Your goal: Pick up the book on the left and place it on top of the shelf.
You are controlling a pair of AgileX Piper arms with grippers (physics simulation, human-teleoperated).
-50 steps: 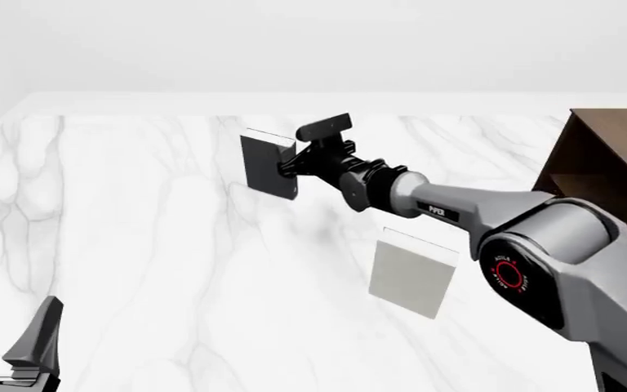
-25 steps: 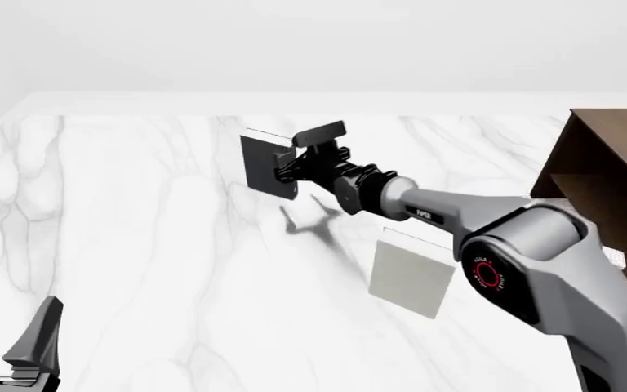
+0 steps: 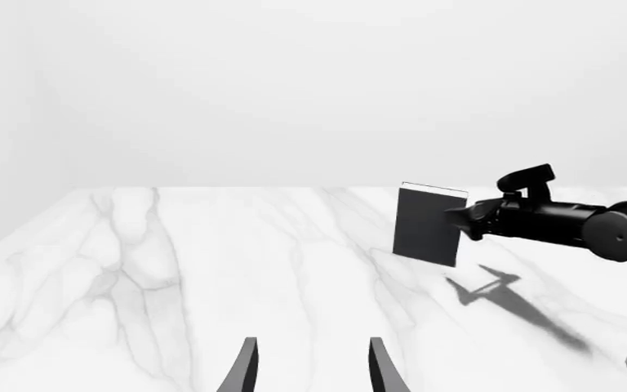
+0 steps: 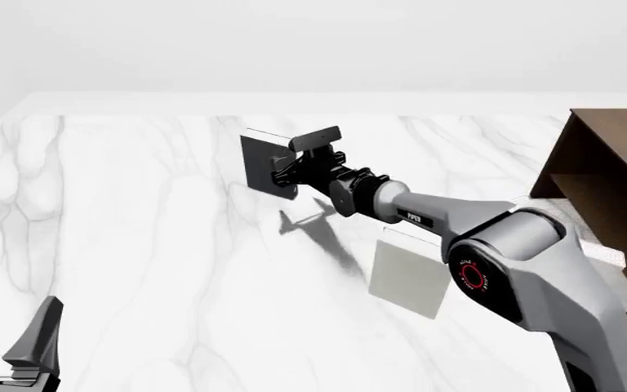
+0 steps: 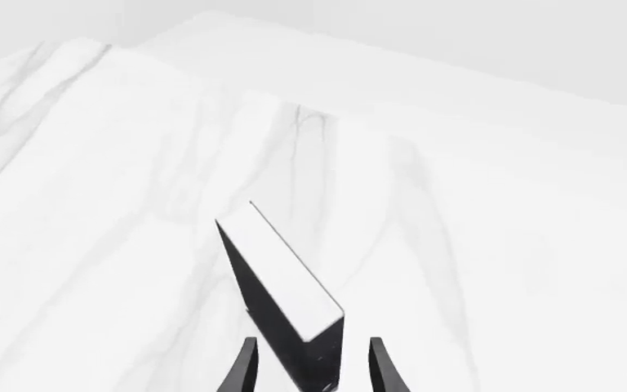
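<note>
Now, from my left wrist, the book [image 3: 430,225] stands upright on the marble table [image 3: 183,286], my right arm's shadow thrown clear below, my right gripper [image 3: 469,219] coming down to the book's near edge; my left gripper [image 3: 310,367] idles with jaws apart.

From the front, 1 second has brought my right gripper lower toward the book [image 4: 264,166], so the grasp is still to come (closing comes next, I judge). The shelf [image 4: 619,175] waits well apart.

From my right wrist, my fingers [image 5: 246,366] are open around the book's [image 5: 281,286] edge.

The right arm [image 4: 509,253] shows smooth grey shells, a black wrist, white PIPER lettering and a red ring on its elbow joint.
</note>
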